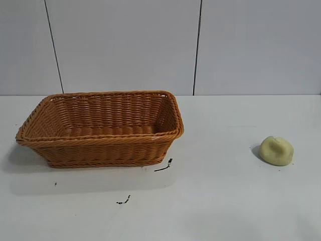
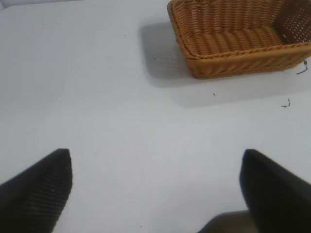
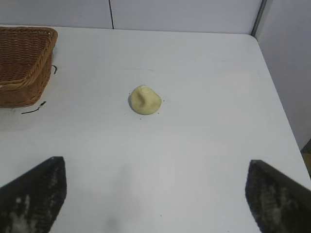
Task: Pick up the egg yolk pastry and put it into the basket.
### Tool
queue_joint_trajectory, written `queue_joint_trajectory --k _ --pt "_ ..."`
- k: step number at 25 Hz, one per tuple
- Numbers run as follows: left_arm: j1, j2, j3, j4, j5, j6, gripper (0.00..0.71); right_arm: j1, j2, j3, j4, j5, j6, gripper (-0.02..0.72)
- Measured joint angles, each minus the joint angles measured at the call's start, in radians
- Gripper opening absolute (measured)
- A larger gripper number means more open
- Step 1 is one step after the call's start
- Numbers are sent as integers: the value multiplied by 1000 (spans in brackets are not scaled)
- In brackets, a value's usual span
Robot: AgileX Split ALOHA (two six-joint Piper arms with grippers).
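Still unstarted: egg yolk pastry [image 1: 276, 150] lies right of frame, basket [image 1: 100, 131] left; right gripper [image 3: 155, 194], jaws wide, must reach it.

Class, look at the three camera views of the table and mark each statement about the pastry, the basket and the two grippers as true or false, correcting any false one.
1. The egg yolk pastry lies inside the basket. False: it sits on the table, well apart from the basket, on the right arm's side.
2. The basket holds nothing. True.
3. The right gripper is shut on the pastry. False: its jaws stand wide open, short of the pastry and holding nothing.
4. The left gripper has its jaws open over bare table. True.
5. The basket is tipped on its side. False: it stands upright, opening upward.
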Motion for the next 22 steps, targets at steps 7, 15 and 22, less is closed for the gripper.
queue_joint_trajectory --k 7,15,22 --pt "0 0 0 0 0 0 696 0 0 0 3 0 0 693" --pt "0 0 0 0 0 0 696 0 148 -30 0 -6 0 693" --pt "0 0 0 0 0 0 696 0 587 -166 0 -89 11 693"
